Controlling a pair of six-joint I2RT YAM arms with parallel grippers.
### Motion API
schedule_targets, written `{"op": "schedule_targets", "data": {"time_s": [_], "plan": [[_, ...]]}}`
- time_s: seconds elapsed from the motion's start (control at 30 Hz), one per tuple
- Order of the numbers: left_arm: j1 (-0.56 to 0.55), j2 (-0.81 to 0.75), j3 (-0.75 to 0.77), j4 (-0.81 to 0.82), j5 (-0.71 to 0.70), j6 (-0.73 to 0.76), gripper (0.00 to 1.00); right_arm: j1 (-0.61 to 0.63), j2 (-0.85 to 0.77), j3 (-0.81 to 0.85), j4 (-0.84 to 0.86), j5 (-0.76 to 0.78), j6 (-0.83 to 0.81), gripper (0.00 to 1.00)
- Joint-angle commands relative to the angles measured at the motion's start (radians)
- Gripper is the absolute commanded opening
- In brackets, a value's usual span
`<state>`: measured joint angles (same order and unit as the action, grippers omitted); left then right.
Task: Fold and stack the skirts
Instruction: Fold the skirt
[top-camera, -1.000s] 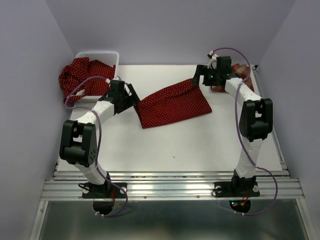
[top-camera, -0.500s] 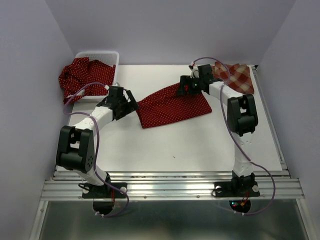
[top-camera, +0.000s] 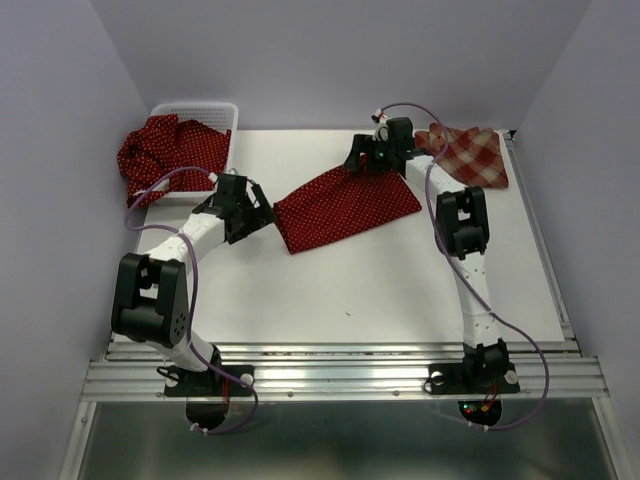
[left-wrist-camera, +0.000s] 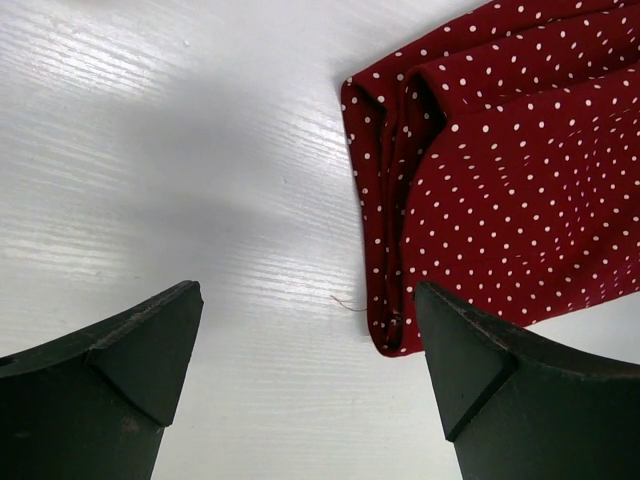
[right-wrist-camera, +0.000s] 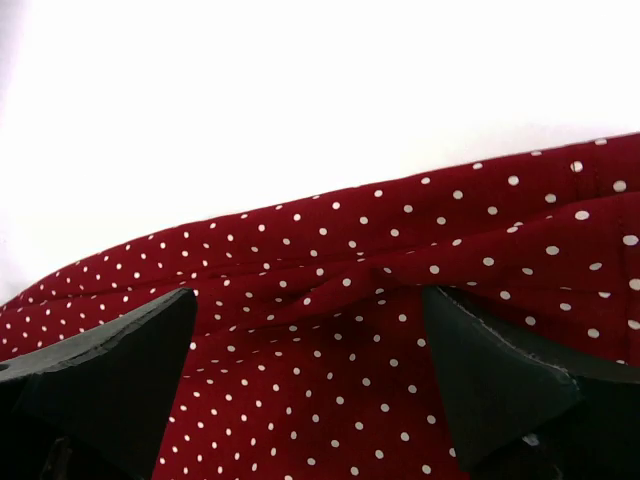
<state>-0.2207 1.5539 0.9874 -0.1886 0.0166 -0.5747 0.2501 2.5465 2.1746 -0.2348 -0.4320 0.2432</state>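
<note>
A dark red dotted skirt (top-camera: 345, 208) lies folded flat at the table's middle. My left gripper (top-camera: 262, 212) is open just left of its left corner. In the left wrist view the gripper (left-wrist-camera: 305, 300) is over bare table, and the skirt's folded corner (left-wrist-camera: 480, 180) lies by the right fingertip (left-wrist-camera: 450, 340). My right gripper (top-camera: 360, 162) is open over the skirt's far edge. In the right wrist view the dotted cloth (right-wrist-camera: 400, 330) lies between the gripper's (right-wrist-camera: 308, 300) fingertips. A plaid skirt (top-camera: 467, 152) lies at the far right. More dotted skirts (top-camera: 155, 152) hang from the basket.
A white lattice basket (top-camera: 200, 112) stands at the far left corner. Walls close in the table on the left, back and right. The metal rail (top-camera: 340, 375) with the arm bases runs along the near edge.
My right arm has swung left from the plaid skirt to the dotted skirt's far edge. The plaid skirt now lies uncovered. My left gripper has shifted slightly.
</note>
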Motion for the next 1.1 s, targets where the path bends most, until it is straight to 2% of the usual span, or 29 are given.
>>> {"op": "schedule_targets", "data": {"time_s": [0.0,0.2,0.27,0.57,0.7,1.07], "plan": [[0.001,-0.060,-0.007,-0.022,-0.037,0.029,0.99,0.003,0.011,0.071,0.045,0.021,0.021,1.00],[0.001,-0.064,-0.027,0.011,-0.021,0.026,0.99,0.003,-0.113,-0.018,0.045,0.018,-0.010,1.00],[0.001,-0.060,-0.027,0.038,0.025,0.021,0.99,0.003,-0.204,-0.091,0.043,0.029,-0.030,1.00],[-0.009,-0.002,-0.073,0.152,0.112,0.018,0.99,0.003,-0.497,-0.451,0.034,0.225,-0.087,1.00],[-0.022,0.079,-0.046,0.231,0.163,0.009,0.99,0.003,-0.581,-0.565,0.028,0.328,-0.088,1.00],[-0.052,0.227,0.010,0.296,0.181,-0.017,0.99,0.003,-0.669,-0.661,0.028,0.352,-0.079,1.00]]}}
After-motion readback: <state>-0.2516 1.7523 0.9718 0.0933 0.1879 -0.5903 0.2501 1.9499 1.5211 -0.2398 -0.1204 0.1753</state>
